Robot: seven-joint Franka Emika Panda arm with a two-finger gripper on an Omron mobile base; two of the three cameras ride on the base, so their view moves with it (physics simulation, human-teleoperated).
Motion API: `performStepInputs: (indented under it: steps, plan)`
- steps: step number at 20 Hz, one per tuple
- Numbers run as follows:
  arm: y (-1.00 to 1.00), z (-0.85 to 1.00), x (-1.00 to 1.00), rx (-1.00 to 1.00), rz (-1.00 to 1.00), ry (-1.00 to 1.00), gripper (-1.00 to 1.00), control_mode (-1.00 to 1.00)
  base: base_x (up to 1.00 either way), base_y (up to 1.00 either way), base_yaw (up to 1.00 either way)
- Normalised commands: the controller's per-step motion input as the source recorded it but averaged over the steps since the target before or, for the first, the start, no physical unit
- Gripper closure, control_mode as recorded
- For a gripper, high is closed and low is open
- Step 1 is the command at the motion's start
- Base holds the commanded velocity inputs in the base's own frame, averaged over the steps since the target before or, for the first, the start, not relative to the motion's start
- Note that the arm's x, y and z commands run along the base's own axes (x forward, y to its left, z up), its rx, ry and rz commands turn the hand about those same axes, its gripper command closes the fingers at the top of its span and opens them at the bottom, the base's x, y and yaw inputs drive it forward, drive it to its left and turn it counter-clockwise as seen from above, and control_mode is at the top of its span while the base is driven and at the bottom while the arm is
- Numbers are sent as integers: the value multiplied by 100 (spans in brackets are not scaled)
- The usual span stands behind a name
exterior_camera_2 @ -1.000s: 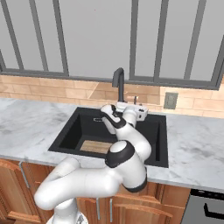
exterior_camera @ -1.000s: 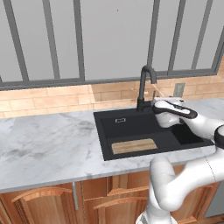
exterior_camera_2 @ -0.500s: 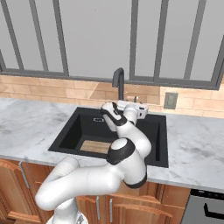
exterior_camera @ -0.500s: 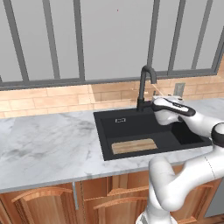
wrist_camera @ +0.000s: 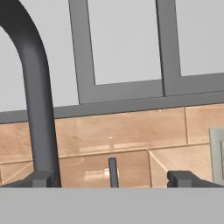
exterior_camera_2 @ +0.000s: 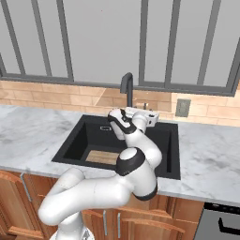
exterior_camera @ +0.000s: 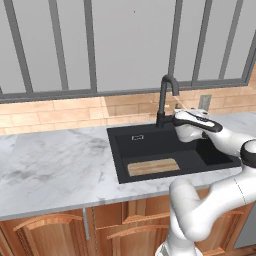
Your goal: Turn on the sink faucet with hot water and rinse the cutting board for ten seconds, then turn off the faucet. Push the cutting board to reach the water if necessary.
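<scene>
Marble table (exterior_camera: pixel 55 165) runs under the window; the sink (exterior_camera: pixel 145 145), a wide black basin, is set into it w/ plenty of room around the cutting board (exterior_camera: pixel 152 166). Board lies flat on the basin floor at the near-left side, well apart from the spot under the spout, so it'll prob. need a push once water runs. No stream visible yet.

Sink faucet (exterior_camera: pixel 166 97) stands at the back rim, spout arched toward the basin. Arm reaches across the sink from the right, hand level w/ the faucet base, likely to get at the thin lever (wrist_camera: pixel 113 172).

Pincer (wrist_camera: pixel 113 178): spread wide, holding nothing; in hand view the lever stands upright between the two tips, faucet neck just left of it. Placed so, closing or nudging sideways should work the lever — approach step, task barely begun.
</scene>
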Motion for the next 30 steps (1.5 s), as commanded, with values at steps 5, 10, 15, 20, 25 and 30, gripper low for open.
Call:
performStepInputs:
  steps: [5,10,15,20,25,30]
  plan:
    - [0,0,1,0,0,0,-100,-100,0,0,0]
    - [0,0,6,0,0,0,-100,-100,0,0,0]
    - [0,-2,3,0,0,0,-100,-100,0,0,0]
    - [0,-10,0,0,0,3,-100,-100,0,0,0]
    - [0,-6,0,0,0,11,-100,-100,0,0,0]
    - [0,-5,2,0,0,10,-100,-100,0,0,0]
